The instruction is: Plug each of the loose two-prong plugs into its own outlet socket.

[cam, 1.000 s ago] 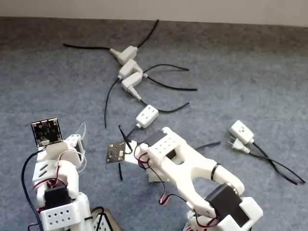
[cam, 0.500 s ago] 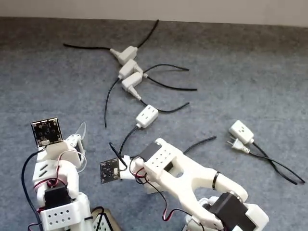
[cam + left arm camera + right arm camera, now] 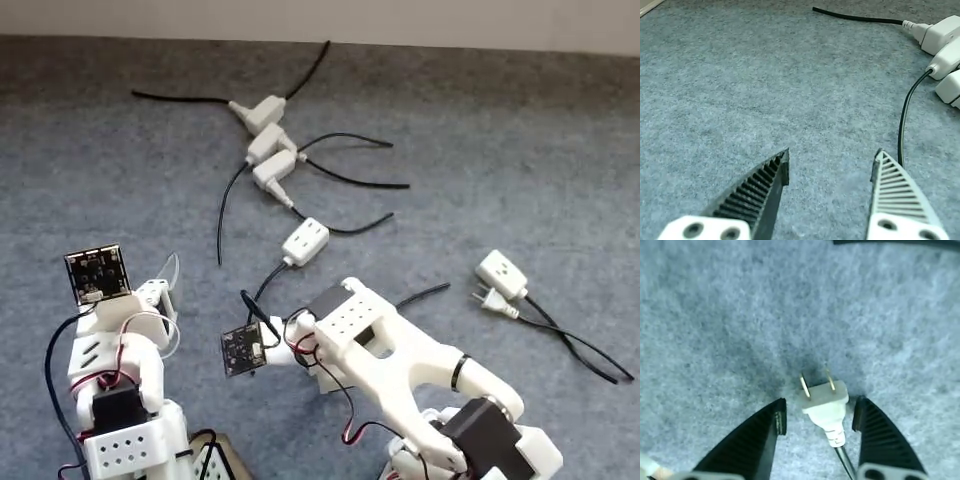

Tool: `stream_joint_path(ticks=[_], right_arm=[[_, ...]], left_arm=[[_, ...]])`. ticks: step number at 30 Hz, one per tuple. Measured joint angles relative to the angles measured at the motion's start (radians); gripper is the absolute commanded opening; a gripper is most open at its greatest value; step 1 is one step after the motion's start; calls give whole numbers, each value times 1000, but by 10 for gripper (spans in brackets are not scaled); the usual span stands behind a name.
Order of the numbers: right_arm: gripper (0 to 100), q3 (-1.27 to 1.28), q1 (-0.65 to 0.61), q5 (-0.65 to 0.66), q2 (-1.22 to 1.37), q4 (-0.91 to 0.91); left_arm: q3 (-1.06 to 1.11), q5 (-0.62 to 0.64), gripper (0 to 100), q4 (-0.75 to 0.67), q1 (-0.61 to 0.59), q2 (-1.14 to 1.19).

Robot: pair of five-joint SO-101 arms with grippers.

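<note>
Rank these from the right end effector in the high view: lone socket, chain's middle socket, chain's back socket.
1. Lone socket, centre, just ahead of the right end effector.
2. Chain's middle socket, farther back.
3. Chain's back socket, rearmost.

A white two-prong plug lies flat on the grey table, brass prongs bare. A second loose plug lies just beside a white socket. Another socket lies mid-table.
</note>
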Motion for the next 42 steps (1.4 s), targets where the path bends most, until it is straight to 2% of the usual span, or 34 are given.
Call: stream_joint_path(ticks=[3, 13, 23, 30, 37, 42], right_arm=[[67, -2, -8, 0, 0, -8], [74, 8, -12, 0, -2, -21], [72, 173, -12, 2, -28, -222], [8, 170, -11, 2, -46, -226], [8, -5, -12, 0, -21, -54], [8, -252, -3, 0, -21, 121]], left_arm=[[0, 0, 274, 0, 0, 0], [0, 0, 274, 0, 0, 0], [0, 0, 274, 0, 0, 0], [0, 0, 274, 0, 0, 0], [0, 0, 274, 0, 0, 0], [0, 0, 274, 0, 2, 0]])
